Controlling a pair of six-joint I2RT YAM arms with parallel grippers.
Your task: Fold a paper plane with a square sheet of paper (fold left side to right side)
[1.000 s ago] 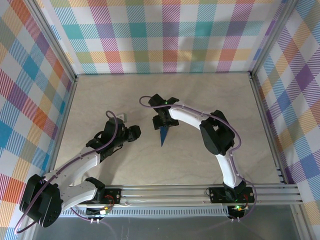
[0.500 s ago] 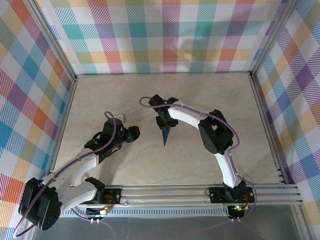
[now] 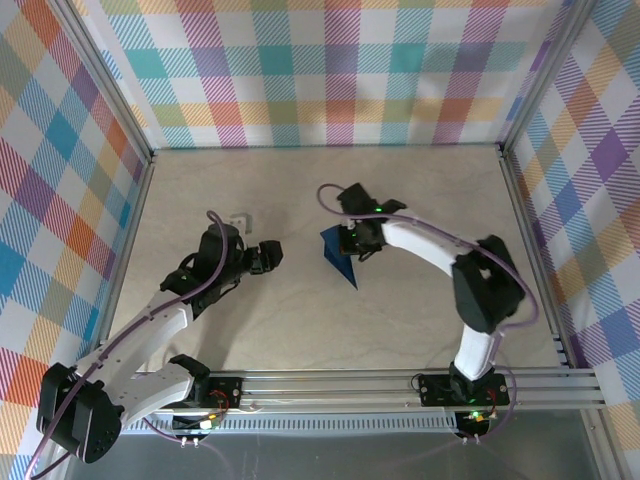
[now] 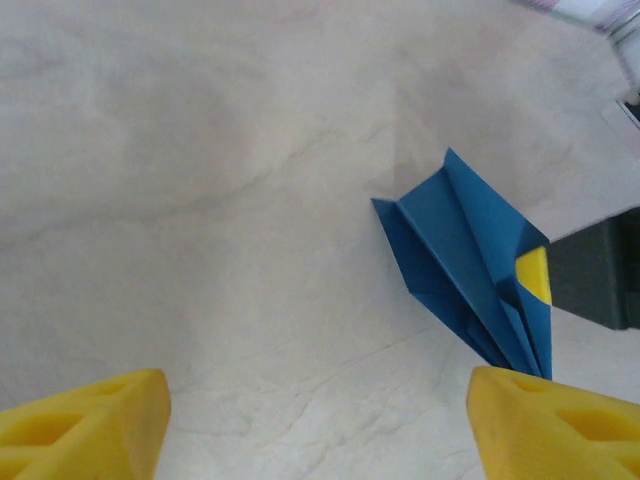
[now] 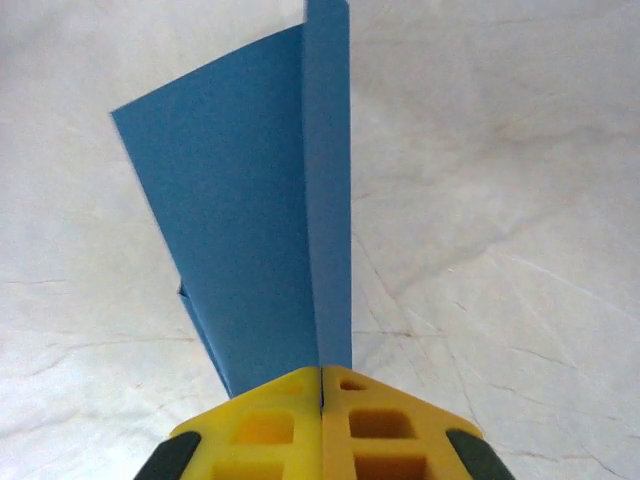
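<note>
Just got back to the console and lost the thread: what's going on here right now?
The right pincer is shut on the dark-blue folded paper plane, pinching it along its centre crease near the middle of the pale marbled table. The left pincer is open and empty, off to the plane's left, facing it without touching. The plane looks already folded, with wings spreading from the crease.

The paper plane (image 3: 340, 257) sits in the right jaws, right of the left jaws.
</note>
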